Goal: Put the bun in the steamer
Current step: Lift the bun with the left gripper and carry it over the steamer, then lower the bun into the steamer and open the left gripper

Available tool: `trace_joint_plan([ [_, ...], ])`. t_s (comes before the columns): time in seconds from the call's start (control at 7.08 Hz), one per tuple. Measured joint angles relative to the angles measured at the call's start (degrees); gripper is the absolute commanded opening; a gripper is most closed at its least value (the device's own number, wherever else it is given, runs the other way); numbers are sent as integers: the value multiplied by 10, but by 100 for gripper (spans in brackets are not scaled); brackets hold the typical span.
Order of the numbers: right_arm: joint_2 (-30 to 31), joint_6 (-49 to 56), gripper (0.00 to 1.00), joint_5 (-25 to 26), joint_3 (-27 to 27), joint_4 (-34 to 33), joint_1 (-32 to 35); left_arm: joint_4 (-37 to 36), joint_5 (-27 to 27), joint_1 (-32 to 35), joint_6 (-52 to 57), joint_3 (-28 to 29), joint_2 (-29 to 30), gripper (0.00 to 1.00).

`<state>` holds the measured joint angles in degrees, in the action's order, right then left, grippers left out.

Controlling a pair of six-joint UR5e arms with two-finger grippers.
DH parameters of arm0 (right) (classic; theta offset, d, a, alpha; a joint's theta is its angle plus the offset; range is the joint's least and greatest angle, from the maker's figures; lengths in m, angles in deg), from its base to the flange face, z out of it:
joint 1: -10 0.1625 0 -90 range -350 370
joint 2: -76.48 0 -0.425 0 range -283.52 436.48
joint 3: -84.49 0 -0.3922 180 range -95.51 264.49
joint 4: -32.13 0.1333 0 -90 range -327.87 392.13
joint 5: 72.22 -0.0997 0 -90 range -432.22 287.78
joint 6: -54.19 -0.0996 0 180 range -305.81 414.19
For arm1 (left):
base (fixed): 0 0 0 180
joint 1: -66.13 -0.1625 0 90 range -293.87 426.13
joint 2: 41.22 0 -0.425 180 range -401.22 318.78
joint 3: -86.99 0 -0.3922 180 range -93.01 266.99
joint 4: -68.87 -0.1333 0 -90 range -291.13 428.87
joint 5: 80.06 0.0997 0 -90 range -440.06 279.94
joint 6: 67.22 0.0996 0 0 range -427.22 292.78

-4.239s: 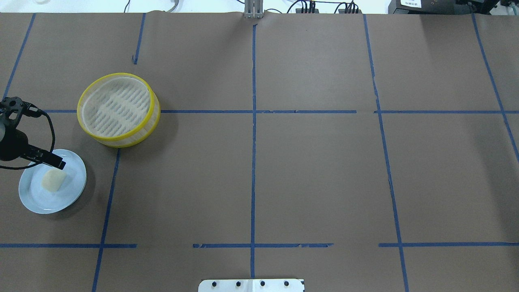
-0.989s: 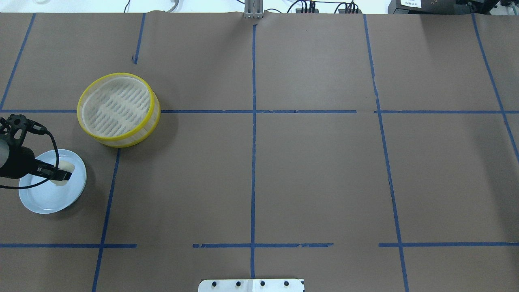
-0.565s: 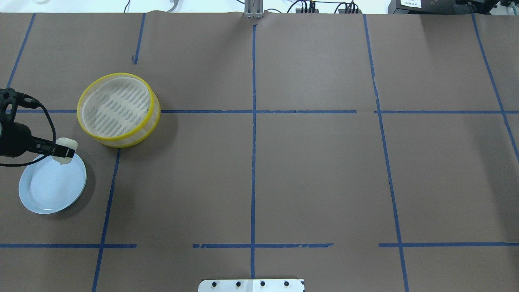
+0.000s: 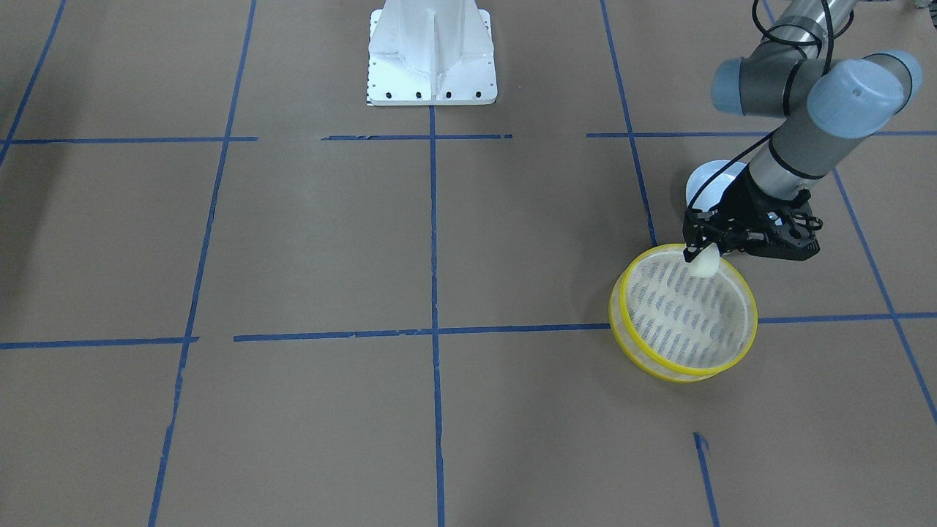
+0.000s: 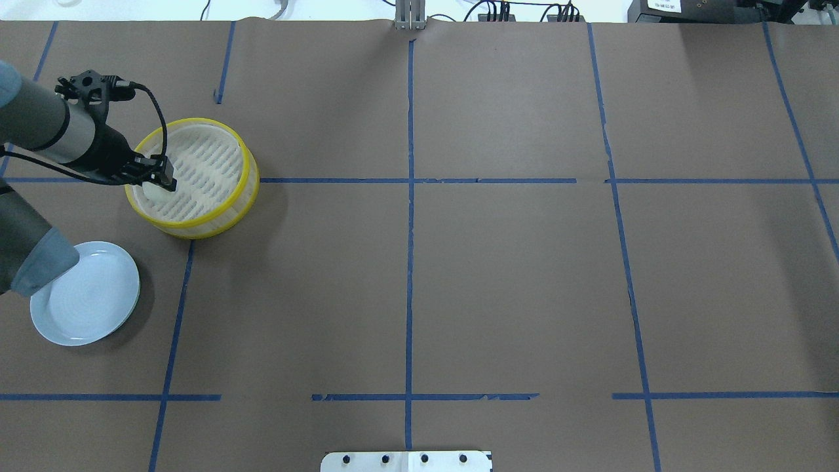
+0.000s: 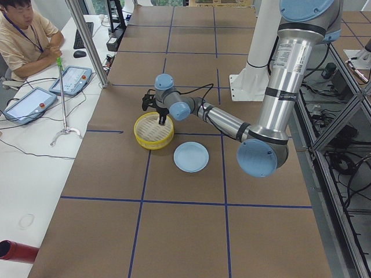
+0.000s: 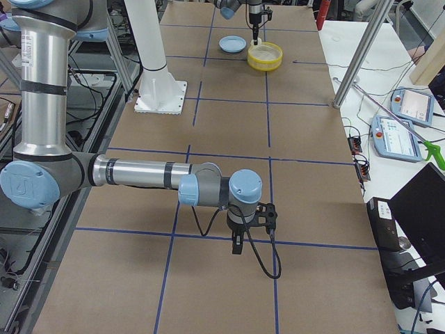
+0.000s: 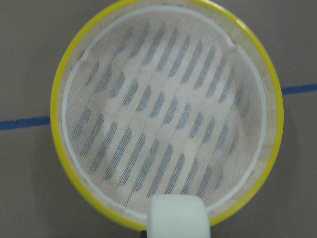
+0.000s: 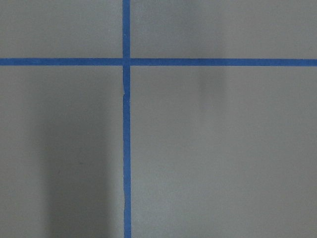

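At far left of overhead view: pale blue plate (image 5: 92,308), well apart from steamer (image 5: 196,225). Next over: left gripper (image 5: 156,182) pinching bun (image 5: 153,192), held over slotted surface, just inside steamer's left rim.

Risks:
- Release here lands bun inside steamer but close to yellow rim.
- Soft bun may cling to finger.

Right gripper (image 7: 238,245) far off; spread or pressed together, cannot tell.

Cream bun (image 5: 154,191) seemingly hangs over yellow-rimmed steamer (image 5: 223,219).

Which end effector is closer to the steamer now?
Left. The left end effector holds the bun over the steamer; the right end effector hangs near the table's other end.
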<state>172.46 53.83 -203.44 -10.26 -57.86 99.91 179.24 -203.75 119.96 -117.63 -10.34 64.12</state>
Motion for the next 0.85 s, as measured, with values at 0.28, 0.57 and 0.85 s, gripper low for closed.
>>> trace_joint_plan([
  [0.28, 0, 0, 100, 0, 0, 0, 0, -16, 1, 1, -23, 66, 53, 41],
  [0.57, 0, 0, 100, 0, 0, 0, 0, -14, 2, -2, -35, 105, 78, 41],
  [0.85, 0, 0, 100, 0, 0, 0, 0, 8, 3, -4, -37, 131, 84, 41],
])
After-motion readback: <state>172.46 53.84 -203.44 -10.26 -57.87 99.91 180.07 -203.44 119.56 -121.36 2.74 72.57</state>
